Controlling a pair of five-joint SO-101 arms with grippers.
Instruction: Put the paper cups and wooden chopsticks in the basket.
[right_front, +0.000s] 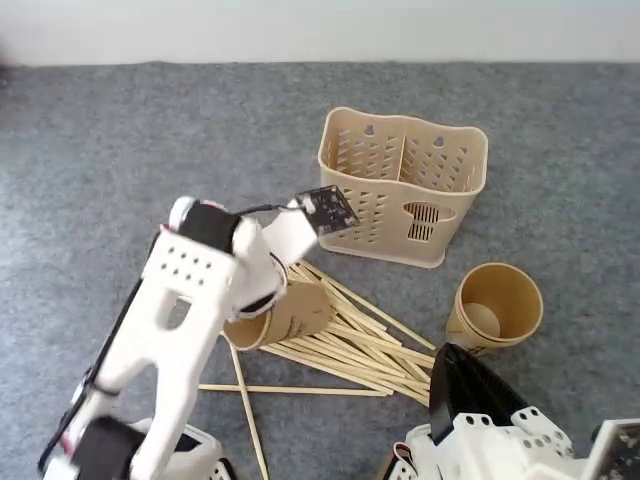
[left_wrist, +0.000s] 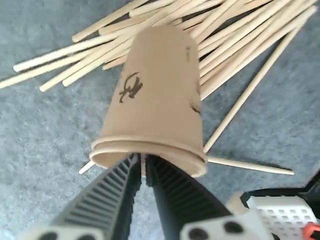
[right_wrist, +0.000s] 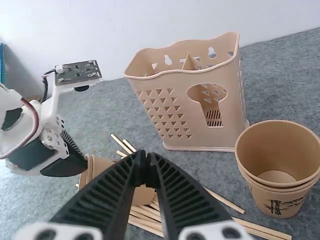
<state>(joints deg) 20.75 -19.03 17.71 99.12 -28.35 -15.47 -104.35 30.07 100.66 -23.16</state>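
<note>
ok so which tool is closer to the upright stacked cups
Right. The right tool sits close beside the upright stacked cups, not touching them. The left tool is across the chopsticks, clamped on the tipped cup.

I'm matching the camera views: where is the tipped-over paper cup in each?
High view: tipped-over cup mid-table, lying on the chopsticks.
Left wrist view: cup, rim pinched by left gripper.
Right wrist view: cup just beyond right gripper.
Shared landmark: the chopsticks.
</note>
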